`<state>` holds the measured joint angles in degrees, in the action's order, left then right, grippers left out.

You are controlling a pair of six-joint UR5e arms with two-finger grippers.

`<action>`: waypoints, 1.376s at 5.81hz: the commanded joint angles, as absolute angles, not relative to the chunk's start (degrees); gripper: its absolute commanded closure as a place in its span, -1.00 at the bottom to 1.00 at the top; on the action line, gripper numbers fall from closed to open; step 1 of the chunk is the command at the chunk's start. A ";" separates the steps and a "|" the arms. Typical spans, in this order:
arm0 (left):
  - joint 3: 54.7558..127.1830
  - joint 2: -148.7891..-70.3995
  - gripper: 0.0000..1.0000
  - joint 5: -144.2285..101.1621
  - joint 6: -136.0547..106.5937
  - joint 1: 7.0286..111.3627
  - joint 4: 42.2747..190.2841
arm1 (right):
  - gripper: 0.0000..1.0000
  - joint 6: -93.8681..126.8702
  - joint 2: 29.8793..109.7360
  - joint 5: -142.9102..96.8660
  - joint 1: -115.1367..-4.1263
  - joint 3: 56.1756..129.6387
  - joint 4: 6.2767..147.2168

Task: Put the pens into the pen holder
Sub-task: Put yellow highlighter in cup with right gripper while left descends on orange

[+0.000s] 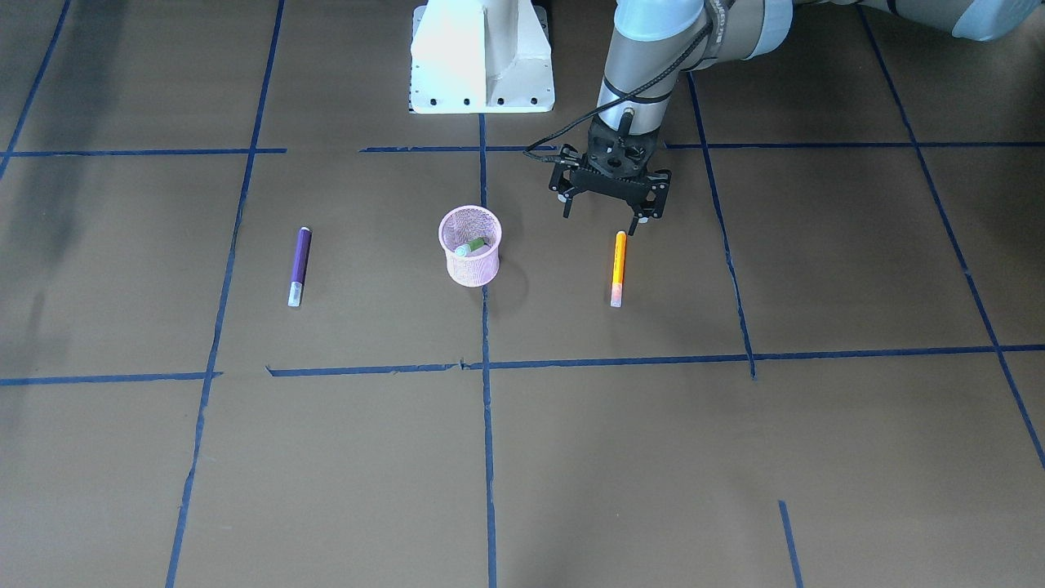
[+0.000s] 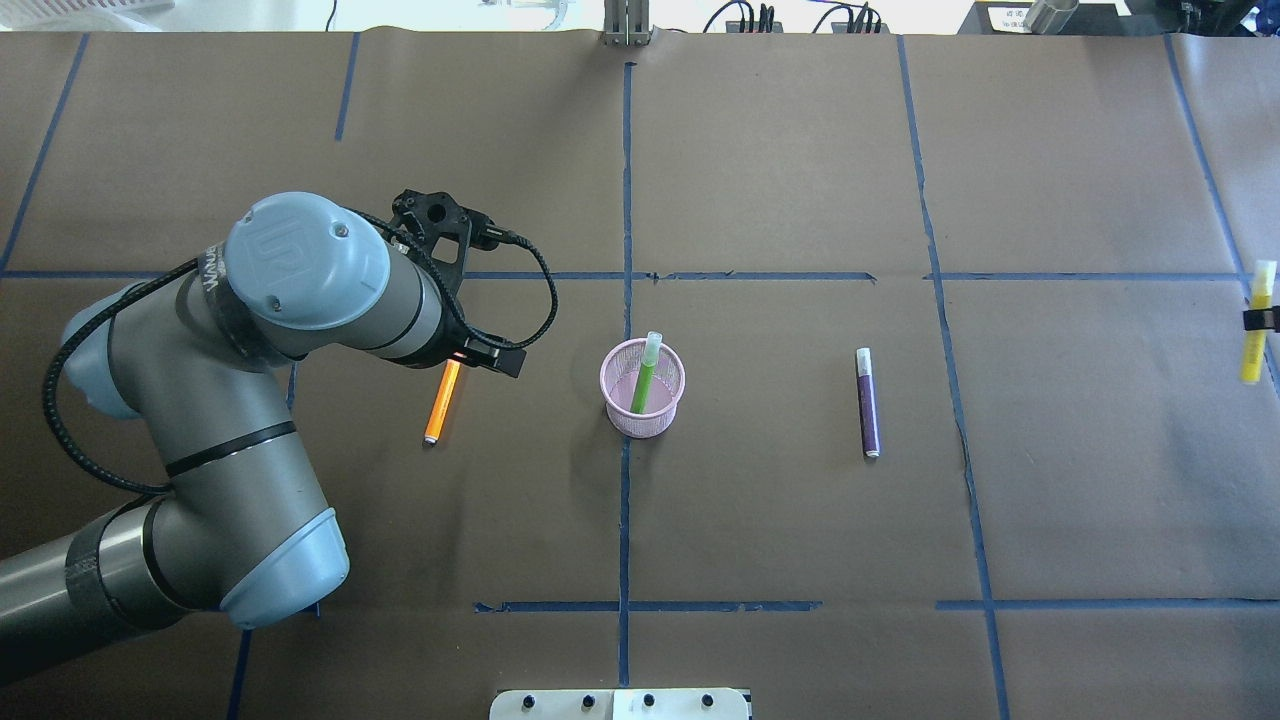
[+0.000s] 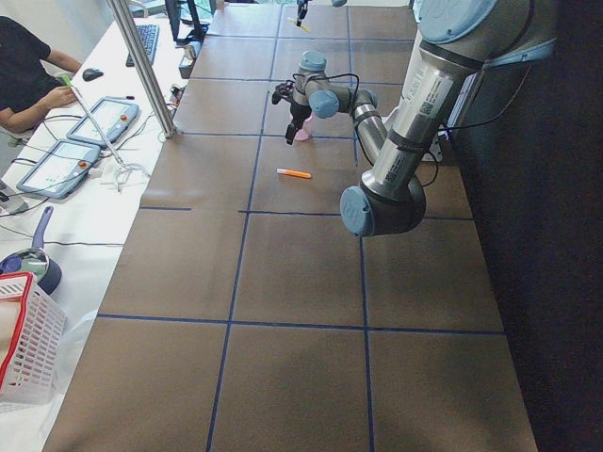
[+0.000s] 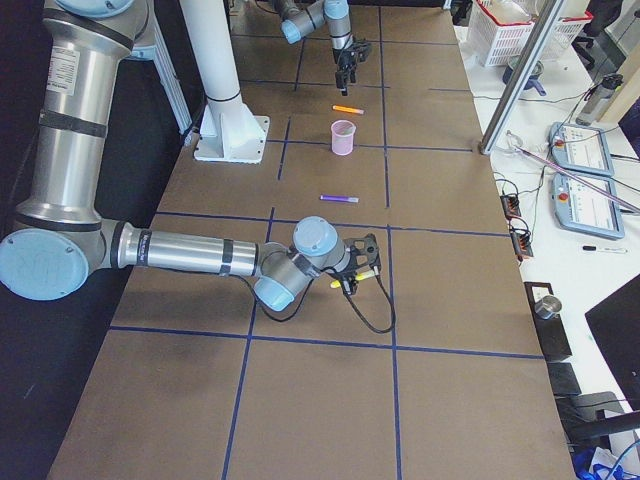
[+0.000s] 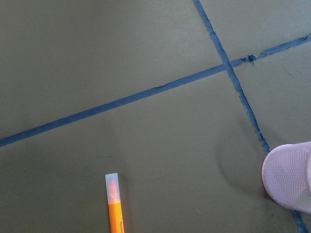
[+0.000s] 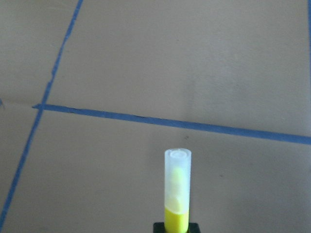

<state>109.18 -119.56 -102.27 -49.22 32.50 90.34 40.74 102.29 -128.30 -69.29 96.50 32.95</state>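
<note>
The pink mesh pen holder [image 1: 471,245] stands upright mid-table with a green pen [image 2: 642,380] leaning inside it. An orange pen [image 1: 618,269] lies flat on the robot's left of the holder. My left gripper [image 1: 606,211] is open and empty, hovering well above that pen. The left wrist view shows the orange pen's capped end [image 5: 113,199] and the holder's side [image 5: 289,184]. A purple pen [image 2: 868,402] lies flat on the other side of the holder. My right gripper [image 2: 1258,320] is shut on a yellow pen [image 6: 177,189], held off the table at the far right.
The robot's white base [image 1: 482,57] sits at the table's robot edge. Blue tape lines [image 2: 626,200] grid the brown table cover. A side bench with tablets [image 3: 66,160] and a red-rimmed basket [image 3: 24,348] lies beyond the table's far edge.
</note>
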 commanded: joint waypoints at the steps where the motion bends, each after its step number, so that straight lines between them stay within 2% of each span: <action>1: 111.26 -115.42 -1.00 -102.65 -49.13 32.61 89.13 | 1.00 54.43 101.26 -115.03 -56.41 107.87 31.73; 2: 113.27 -115.57 -1.00 -104.83 -49.22 32.52 82.86 | 1.00 63.37 98.90 -105.13 -46.68 113.58 31.82; 3: 114.68 -115.32 -1.00 -106.16 -49.22 32.78 80.88 | 1.00 64.94 96.09 -91.46 -36.92 115.47 31.82; 5: 114.79 -115.31 -1.00 -106.52 -49.22 32.70 80.86 | 1.00 65.65 87.76 -74.70 -25.72 118.39 37.75; 6: 114.79 -115.31 -1.00 -106.61 -49.31 32.70 81.47 | 1.00 68.61 77.19 -67.31 -21.40 118.21 50.84; 8: 114.61 -115.75 -1.00 -106.52 -49.39 32.34 81.65 | 1.00 70.75 67.28 -48.65 -13.23 115.60 66.47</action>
